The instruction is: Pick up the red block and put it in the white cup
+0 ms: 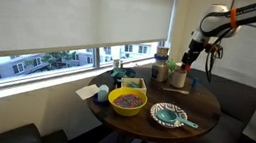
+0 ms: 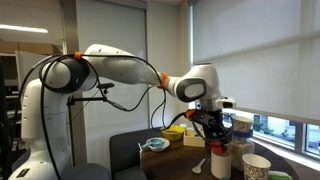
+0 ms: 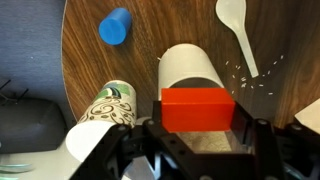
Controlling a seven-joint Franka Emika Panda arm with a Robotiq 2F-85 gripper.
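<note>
In the wrist view my gripper (image 3: 197, 130) is shut on the red block (image 3: 197, 108), a plain red brick held between the two fingers. The white cup (image 3: 190, 65) stands upright on the round wooden table (image 3: 150, 40), just beyond the block. In both exterior views the gripper (image 1: 188, 62) (image 2: 212, 135) hangs a little above the table, over the white cup (image 1: 178, 77) (image 2: 221, 163). The block is a small red patch in those views.
A small blue cup (image 3: 115, 27) lies on the table. A white spoon (image 3: 235, 20) and a green-patterned paper cup (image 3: 105, 105) are near the white cup. A yellow bowl (image 1: 127, 102), a patterned plate (image 1: 169, 115) and a striped container (image 1: 161, 56) also stand on the table.
</note>
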